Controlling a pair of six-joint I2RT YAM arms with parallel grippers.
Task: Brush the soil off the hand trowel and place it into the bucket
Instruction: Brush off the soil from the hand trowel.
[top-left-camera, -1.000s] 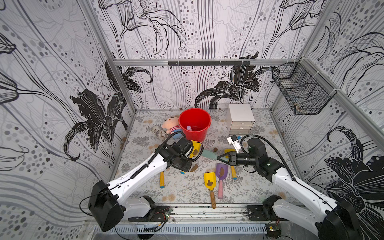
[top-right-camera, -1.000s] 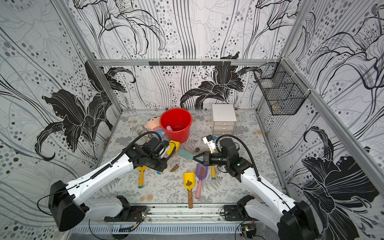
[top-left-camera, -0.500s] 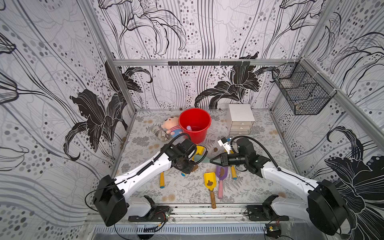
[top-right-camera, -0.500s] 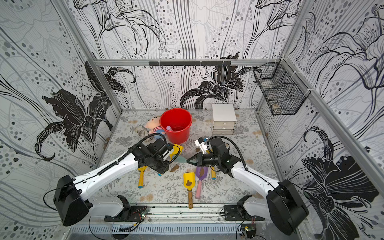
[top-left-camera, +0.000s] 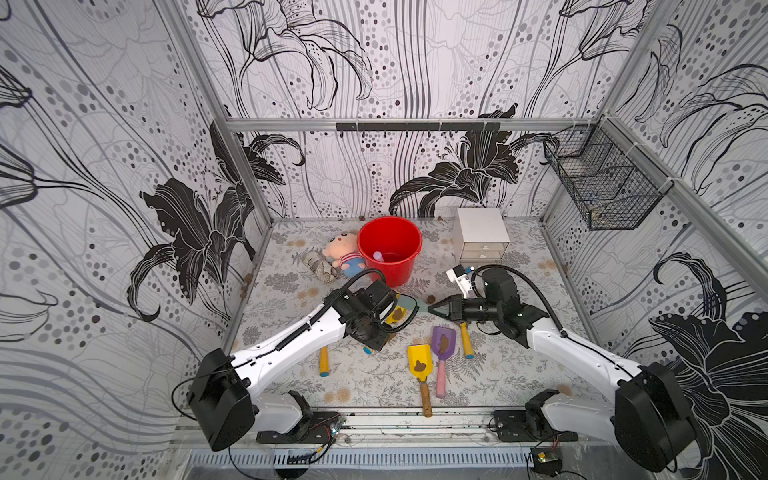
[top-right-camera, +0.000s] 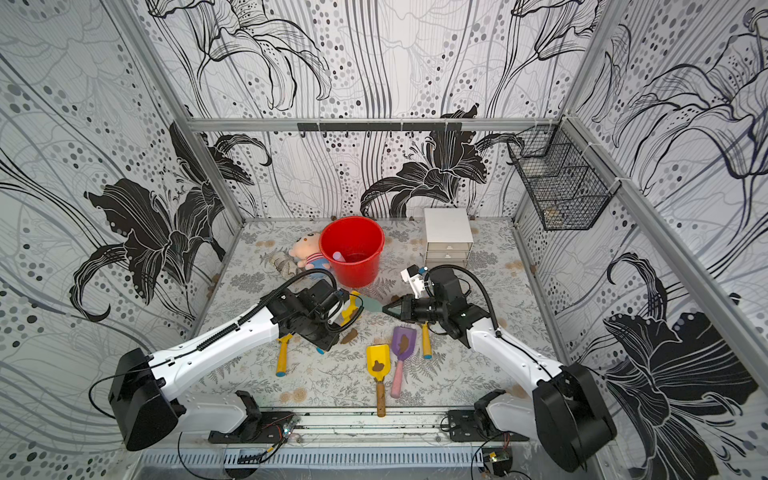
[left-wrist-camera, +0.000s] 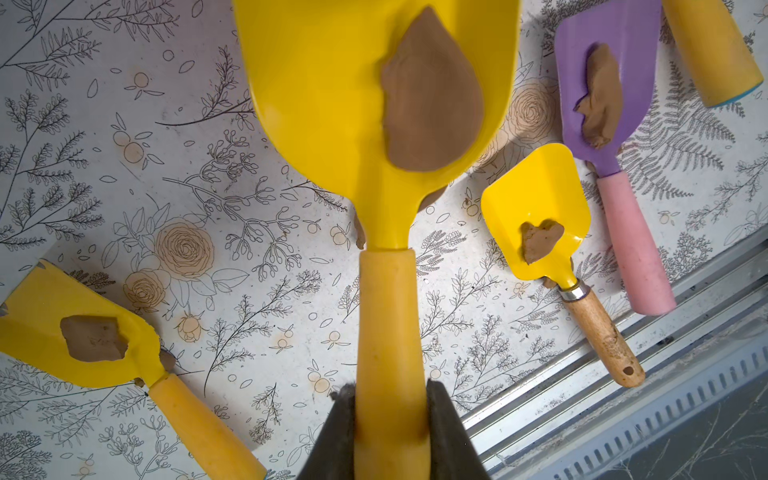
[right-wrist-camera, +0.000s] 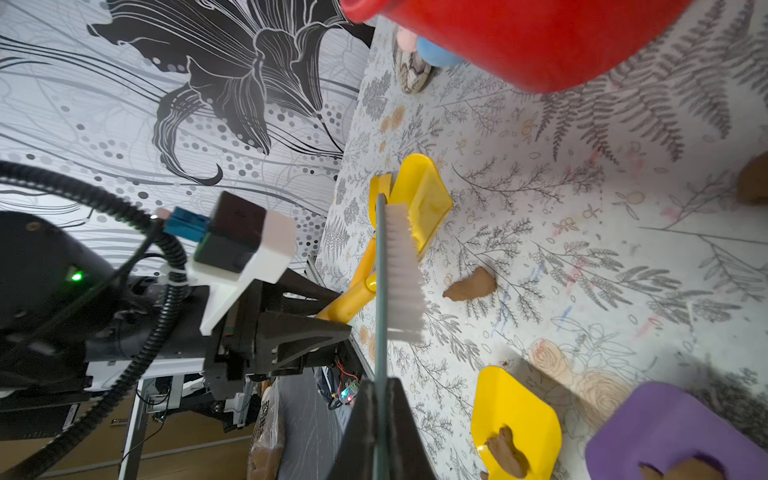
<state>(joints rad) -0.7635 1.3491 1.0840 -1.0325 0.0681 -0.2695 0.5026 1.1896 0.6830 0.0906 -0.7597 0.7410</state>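
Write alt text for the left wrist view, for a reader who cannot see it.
The left gripper is shut on the handle of a yellow trowel whose blade carries a brown clump of soil. On the floral mat lie three more soiled trowels: a second yellow one, a small wooden-handled yellow one and a pink-handled purple one.

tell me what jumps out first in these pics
The bright red bucket at the back of the floral table stands out first. In front of it, the left tool grips a yellow trowel bearing a brown soil clump, facing the right tool with its white-bristled brush.
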